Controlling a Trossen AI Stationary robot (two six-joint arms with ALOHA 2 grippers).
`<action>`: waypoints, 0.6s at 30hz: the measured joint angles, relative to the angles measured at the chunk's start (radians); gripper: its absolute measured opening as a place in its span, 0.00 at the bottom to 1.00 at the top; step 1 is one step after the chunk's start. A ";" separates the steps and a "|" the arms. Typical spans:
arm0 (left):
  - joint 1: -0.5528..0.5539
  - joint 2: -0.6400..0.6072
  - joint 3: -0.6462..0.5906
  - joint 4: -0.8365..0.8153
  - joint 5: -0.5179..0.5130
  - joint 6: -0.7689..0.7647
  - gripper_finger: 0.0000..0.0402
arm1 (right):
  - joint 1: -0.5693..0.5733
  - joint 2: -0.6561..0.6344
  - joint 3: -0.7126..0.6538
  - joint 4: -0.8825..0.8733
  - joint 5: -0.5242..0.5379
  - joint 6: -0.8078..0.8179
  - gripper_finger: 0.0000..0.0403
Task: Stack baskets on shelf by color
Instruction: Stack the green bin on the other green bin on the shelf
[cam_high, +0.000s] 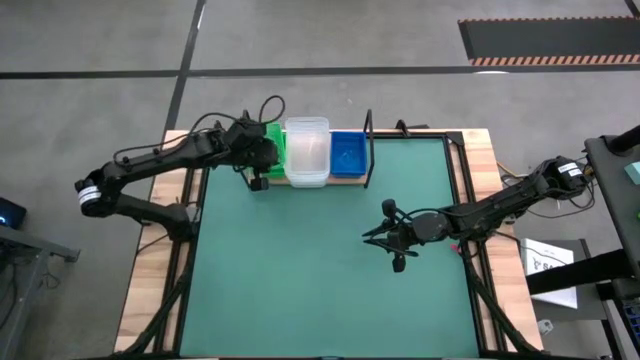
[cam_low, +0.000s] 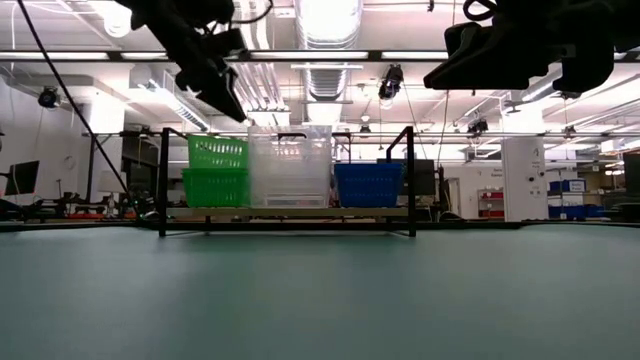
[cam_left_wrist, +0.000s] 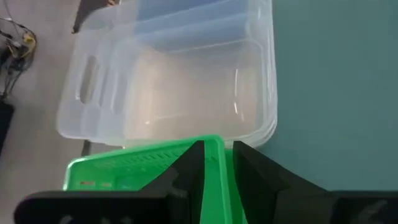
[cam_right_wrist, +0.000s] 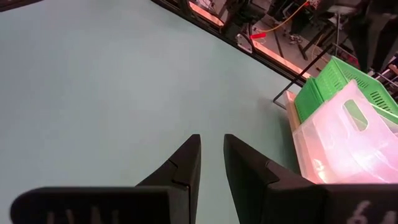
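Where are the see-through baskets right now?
In the high view, the clear baskets sit mid-shelf at the table's far edge, between the green baskets and the blue ones.

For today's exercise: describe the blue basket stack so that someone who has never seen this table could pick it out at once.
Find the wooden shelf with black wire uprights at the far edge of the green table mat. Three basket stacks sit along it in a row. The blue baskets are the end stack nearest the right arm's side, beside the clear baskets, and the lowest of the three.

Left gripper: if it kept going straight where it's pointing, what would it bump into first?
Probably the top green basket: the left gripper is above its rim, fingers slightly apart. The clear basket lies beyond.
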 joint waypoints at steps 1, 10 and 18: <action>0.000 -0.009 -0.001 -0.001 0.000 0.000 0.17 | 0.000 0.000 0.000 0.000 0.000 0.000 0.16; 0.002 -0.003 -0.025 -0.040 0.000 -0.001 0.17 | 0.000 0.000 0.000 0.000 0.000 0.003 0.16; 0.003 0.042 -0.036 -0.039 -0.035 -0.001 0.17 | 0.000 0.000 -0.002 -0.001 0.000 0.007 0.16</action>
